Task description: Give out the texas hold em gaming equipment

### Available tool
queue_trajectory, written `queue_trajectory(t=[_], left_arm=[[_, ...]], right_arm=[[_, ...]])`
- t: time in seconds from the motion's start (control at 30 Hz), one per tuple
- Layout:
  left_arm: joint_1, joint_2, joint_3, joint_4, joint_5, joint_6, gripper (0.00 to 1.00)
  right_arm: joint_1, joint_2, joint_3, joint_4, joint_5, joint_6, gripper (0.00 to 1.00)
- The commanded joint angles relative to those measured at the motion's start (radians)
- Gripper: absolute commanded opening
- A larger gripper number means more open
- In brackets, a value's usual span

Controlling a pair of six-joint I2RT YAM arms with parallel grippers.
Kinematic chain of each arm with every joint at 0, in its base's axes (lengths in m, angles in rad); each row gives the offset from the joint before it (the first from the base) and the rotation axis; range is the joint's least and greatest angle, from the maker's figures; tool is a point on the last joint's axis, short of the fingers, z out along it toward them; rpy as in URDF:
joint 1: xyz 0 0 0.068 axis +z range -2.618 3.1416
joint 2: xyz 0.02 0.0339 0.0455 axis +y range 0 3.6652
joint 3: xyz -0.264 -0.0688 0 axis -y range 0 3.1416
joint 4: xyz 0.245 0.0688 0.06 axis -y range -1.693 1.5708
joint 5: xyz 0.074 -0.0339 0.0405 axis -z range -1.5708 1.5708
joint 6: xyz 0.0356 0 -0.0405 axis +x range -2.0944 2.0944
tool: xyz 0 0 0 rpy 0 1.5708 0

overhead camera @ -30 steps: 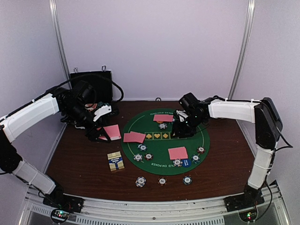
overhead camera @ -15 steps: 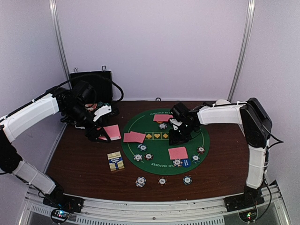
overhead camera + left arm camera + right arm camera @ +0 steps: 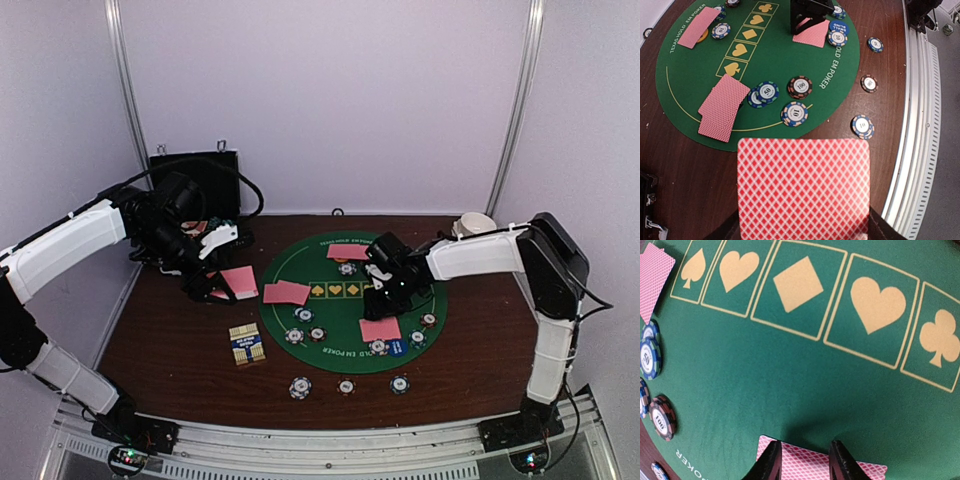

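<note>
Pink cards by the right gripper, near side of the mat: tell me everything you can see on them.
The pink-backed cards lie face down and flat on the green mat, toward its near right edge. They look thin and paper-like, with a fine red lattice on the back; one card or a tight pair, I cannot tell. The right gripper stands at their far edge, jaws apart; contact is not visible. A blue marker disc sits beside their near edge.
</note>
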Motion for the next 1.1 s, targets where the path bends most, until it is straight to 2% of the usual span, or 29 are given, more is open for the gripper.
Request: queue_trajectory(t=[0.0,0.23,0.4,0.53,0.6,0.73,0.77,0.97,1.07], left_arm=[[0.006,-0.016,0.006,0.012,0.015,0.015,0.0],[0.006,-0.012,0.009,0.012,0.018,0.015,0.0],[0.006,-0.009,0.01,0.011,0.018,0.015,0.0],[0.006,-0.012,0.013,0.012,0.01,0.014,0.0],[0.007,-0.015,0.013,0.012,0.01,0.013,0.0],[0.006,-0.021,0.005,0.012,0.005,0.014,0.0],[0.006,-0.021,0.004,0.012,0.006,0.015,0.0],[0.006,-0.023,0.001,0.012,0.01,0.019,0.0],[0.006,-0.02,0.003,0.011,0.014,0.019,0.0]], right_arm=[[0.03,-0.064,-0.073,-0.044,0.007,0.024,0.33],[0.04,-0.125,-0.077,-0.072,0.023,0.03,0.33],[0.047,-0.112,0.033,-0.098,0.032,0.02,0.39],[0.071,-0.055,0.181,-0.165,0.066,-0.004,0.46],[0.089,-0.041,0.246,-0.197,0.102,-0.019,0.55],[0.119,-0.073,0.315,-0.209,0.085,-0.002,0.86],[0.124,-0.1,0.312,-0.197,0.068,0.02,0.97],[0.158,-0.272,0.14,0.007,-0.069,0.222,1.0],[0.219,-0.334,0.038,0.103,-0.031,0.342,0.99]])
